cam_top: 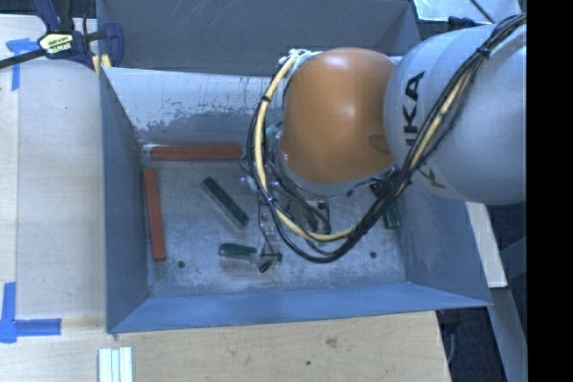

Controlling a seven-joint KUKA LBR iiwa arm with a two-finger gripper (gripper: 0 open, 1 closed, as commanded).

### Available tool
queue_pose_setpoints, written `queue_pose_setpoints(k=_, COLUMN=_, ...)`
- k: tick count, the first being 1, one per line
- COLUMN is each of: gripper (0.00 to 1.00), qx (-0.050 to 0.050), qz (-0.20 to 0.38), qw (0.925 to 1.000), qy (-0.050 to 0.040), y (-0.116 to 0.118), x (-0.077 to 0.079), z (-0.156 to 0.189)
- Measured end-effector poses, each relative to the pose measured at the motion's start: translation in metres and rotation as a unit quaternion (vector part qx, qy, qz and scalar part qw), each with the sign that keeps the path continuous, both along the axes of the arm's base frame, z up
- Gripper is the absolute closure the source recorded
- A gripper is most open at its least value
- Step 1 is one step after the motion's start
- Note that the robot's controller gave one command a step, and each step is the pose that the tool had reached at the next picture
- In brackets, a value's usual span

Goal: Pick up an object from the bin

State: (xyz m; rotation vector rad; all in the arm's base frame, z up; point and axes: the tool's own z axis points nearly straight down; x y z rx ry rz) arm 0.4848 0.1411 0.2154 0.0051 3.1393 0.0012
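Observation:
My gripper (pixel 269 257) pokes out below the arm's orange cover at the middle of the bin floor, near the front wall. Just left of it lies a small dark green flat piece (pixel 237 252), close to or touching the gripper's end. A longer dark green bar (pixel 224 201) lies slanted a little further back and to the left. Most of the gripper is hidden by the cover and cables.
A red-brown bar (pixel 197 153) lies along the back wall's foot, and a second red-brown bar (pixel 155 215) lies along the left wall. Another dark green piece (pixel 391 216) peeks out on the right under the arm. The arm and cover hide the bin's right half.

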Motion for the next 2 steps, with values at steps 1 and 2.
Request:
queue_pose_setpoints(k=1, gripper=0.00, qx=-0.001, qz=-0.003, qw=1.0000, qy=-0.0003, y=-0.0453, x=0.0024, z=-0.1479)
queue_pose_setpoints(k=2, gripper=1.00, qx=0.000, qz=-0.003, qw=1.0000, qy=-0.0023, y=-0.0434, x=0.0033, z=-0.1445)
